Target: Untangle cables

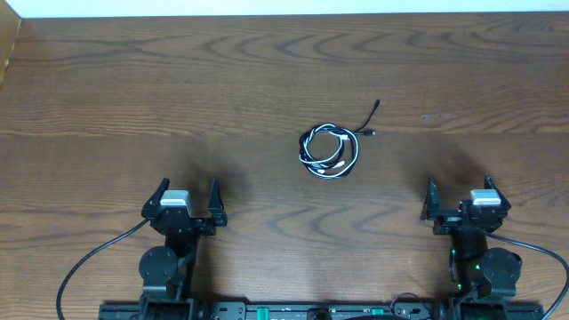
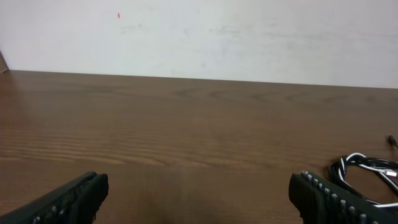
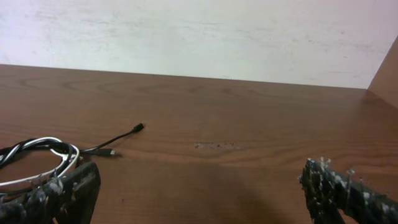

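Two cables [image 1: 328,151], one white and one black, are recorded as one coil on the table [image 1: 133,89], centred, farther out than both arms. One black tail [image 1: 371,116] is pointed far-right, its long axis diagonal. Two claws: left gripper [image 1: 188,188] and right gripper [image 1: 460,187], jaws spread wide apart, well apart from the cables.

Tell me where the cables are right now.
Overhead, the cables lie coiled on the table, ahead of and between the left gripper and right gripper, touching neither.

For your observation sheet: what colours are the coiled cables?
The cables are black and white, clearest in the overhead view.
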Action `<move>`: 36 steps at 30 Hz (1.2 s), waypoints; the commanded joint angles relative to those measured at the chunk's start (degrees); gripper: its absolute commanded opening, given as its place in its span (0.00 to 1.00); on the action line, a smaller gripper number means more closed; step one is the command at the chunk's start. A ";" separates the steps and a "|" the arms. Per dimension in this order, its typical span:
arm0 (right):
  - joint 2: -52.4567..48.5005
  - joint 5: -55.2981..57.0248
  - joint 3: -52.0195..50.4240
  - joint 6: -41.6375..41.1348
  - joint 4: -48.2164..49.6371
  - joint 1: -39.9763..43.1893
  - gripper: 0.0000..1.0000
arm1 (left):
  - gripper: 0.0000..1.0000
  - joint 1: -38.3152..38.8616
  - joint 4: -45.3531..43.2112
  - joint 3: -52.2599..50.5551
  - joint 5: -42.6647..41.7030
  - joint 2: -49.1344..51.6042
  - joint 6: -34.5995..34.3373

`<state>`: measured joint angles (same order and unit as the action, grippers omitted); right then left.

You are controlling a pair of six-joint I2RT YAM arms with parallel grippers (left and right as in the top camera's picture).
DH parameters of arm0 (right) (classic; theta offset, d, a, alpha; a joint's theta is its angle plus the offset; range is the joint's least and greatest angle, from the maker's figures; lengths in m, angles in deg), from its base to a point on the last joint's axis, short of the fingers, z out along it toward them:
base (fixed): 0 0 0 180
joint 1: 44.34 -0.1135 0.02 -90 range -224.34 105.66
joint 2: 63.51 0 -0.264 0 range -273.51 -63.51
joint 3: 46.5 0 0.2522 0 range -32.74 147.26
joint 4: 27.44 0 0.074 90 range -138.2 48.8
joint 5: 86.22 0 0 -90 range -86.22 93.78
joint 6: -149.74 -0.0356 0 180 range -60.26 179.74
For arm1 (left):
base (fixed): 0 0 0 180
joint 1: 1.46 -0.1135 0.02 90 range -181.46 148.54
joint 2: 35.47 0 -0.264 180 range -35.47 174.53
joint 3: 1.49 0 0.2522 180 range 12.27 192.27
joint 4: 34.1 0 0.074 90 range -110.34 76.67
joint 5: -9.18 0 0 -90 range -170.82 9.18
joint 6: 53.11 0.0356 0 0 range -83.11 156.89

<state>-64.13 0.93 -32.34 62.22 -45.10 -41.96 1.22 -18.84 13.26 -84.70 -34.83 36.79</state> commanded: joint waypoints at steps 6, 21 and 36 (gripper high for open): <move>0.35 0.35 -0.09 -0.72 -0.24 -0.22 0.99 | 0.98 -0.02 2.32 -0.76 0.09 -0.04 0.48; 0.35 0.35 -0.09 -0.72 -0.22 -0.22 0.99 | 0.98 -0.02 2.32 -0.76 0.09 -0.04 0.48; 0.35 -1.05 -0.09 -0.52 -0.17 -0.22 0.99 | 0.98 -0.02 2.29 -0.76 0.09 -0.04 0.48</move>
<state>-64.13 0.95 -32.34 62.22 -45.08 -41.96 1.22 -18.82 13.26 -84.70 -34.83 36.79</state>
